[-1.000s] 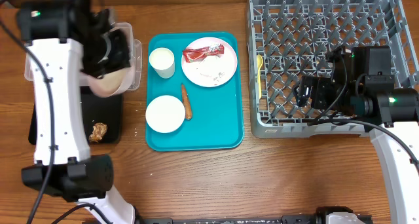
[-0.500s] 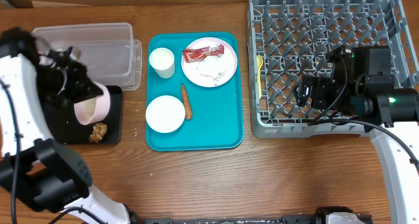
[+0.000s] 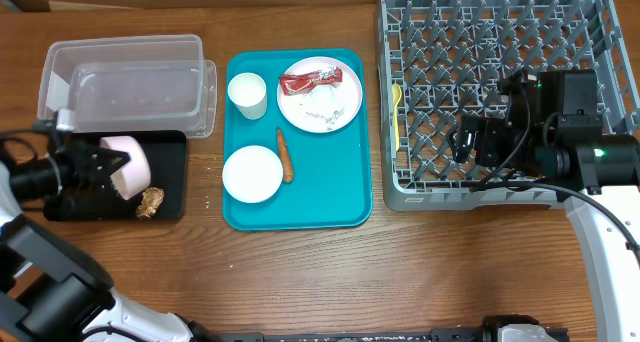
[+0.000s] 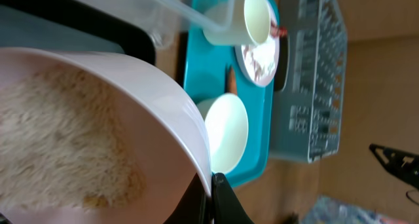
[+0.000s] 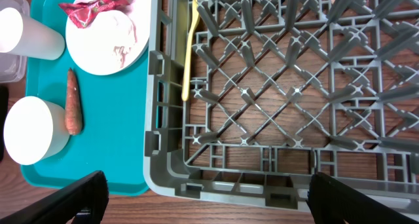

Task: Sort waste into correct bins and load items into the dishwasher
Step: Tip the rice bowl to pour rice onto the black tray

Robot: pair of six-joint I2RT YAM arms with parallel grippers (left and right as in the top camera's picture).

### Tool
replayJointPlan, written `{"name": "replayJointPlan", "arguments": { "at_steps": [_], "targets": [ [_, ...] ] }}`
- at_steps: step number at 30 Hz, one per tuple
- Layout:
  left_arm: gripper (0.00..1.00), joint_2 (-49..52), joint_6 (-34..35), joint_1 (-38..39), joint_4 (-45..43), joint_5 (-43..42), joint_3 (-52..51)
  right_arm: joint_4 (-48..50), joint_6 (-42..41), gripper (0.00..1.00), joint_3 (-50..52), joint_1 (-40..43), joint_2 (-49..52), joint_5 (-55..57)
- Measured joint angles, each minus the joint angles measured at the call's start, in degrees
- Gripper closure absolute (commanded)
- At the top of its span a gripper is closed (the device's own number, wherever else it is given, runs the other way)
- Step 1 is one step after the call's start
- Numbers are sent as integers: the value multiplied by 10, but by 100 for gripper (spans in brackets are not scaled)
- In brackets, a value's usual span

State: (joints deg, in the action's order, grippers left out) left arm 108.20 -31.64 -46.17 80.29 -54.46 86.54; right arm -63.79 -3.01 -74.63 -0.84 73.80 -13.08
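The left tool [image 4: 211, 192] pinches the rim of the pink bowl [image 3: 126, 160], tipped sideways over the black bin [image 3: 172, 150], likely to shed scraps. The right tool [image 5: 208, 201] hangs spread and empty above the dishwasher rack [image 3: 420, 197].

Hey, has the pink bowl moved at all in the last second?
Yes. In the overhead view the pink bowl has shifted down and left, from the right end of the clear bin to over the black tray.

You had the left gripper [image 3: 103, 168] clamped on the pink bowl [image 3: 128, 164], tipped sideways above the black tray [image 3: 172, 152]; your right gripper [image 3: 468, 142] hung over the grey dish rack [image 3: 500, 22].
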Motion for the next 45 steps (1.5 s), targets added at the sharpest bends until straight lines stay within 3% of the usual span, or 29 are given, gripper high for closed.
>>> {"name": "replayJointPlan", "arguments": {
  "at_steps": [6, 18, 27, 45],
  "targets": [
    [96, 27, -13, -42, -16, -75, -17, -1, 0, 0, 0, 0, 0, 0],
    [96, 81, -12, -49, -25, -190, -18, -1, 0, 0, 0, 0, 0, 0],
    [96, 82, 74, -62, -23, -263, -18, -1, 0, 0, 0, 0, 0, 0],
    [96, 82, 118, -72, 18, -301, -18, -1, 0, 0, 0, 0, 0, 0]
  ]
}}
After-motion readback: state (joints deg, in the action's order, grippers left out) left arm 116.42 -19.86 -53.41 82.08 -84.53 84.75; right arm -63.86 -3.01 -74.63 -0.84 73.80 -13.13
